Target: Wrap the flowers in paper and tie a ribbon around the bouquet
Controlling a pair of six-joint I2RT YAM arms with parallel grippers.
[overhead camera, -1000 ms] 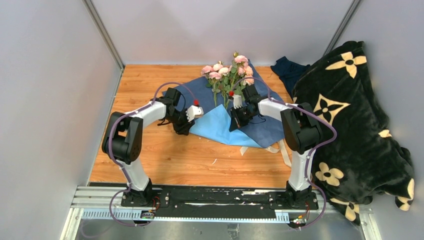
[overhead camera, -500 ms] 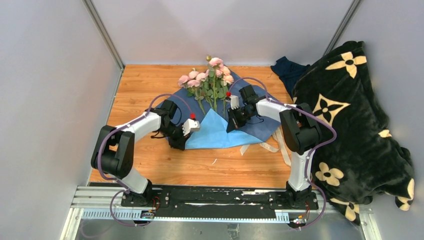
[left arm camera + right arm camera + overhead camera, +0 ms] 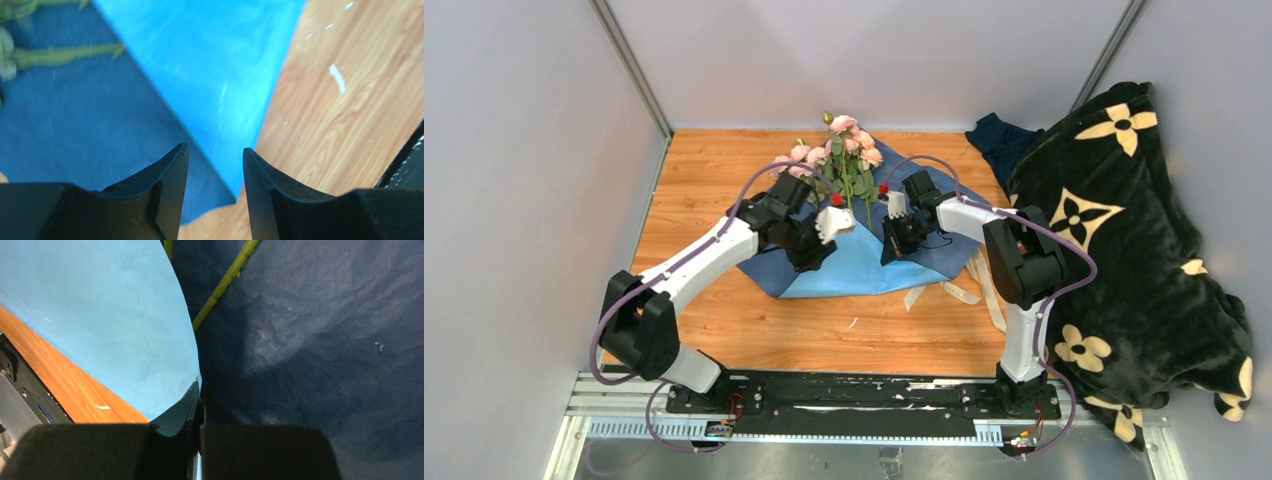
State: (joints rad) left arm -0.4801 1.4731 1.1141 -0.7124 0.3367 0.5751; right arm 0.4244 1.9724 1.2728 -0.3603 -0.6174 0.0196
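The flowers (image 3: 844,150), pale pink roses on green stems (image 3: 227,277), lie on the slate-blue face of the paper (image 3: 944,250) at the back of the table. A light blue flap (image 3: 854,270) is folded up over the stems' lower ends. My right gripper (image 3: 198,390) is shut on that flap's right edge, just right of the stems. My left gripper (image 3: 215,150) hovers open above the paper's near-left corner, where flap and slate-blue face meet, with nothing between its fingers. In the top view it (image 3: 819,240) sits left of the right gripper (image 3: 892,240). The cream ribbon (image 3: 964,290) lies limp off the paper's right corner.
A black blanket with cream flower shapes (image 3: 1144,250) fills the right side. A dark blue cloth (image 3: 999,140) lies at the back right. Grey walls close the left and back. Bare wooden tabletop (image 3: 824,330) lies in front of the paper.
The paper and flowers have slid to the left. The left arm dipped to the paper's left edge, then rose above the paper; its jaws now stand open.
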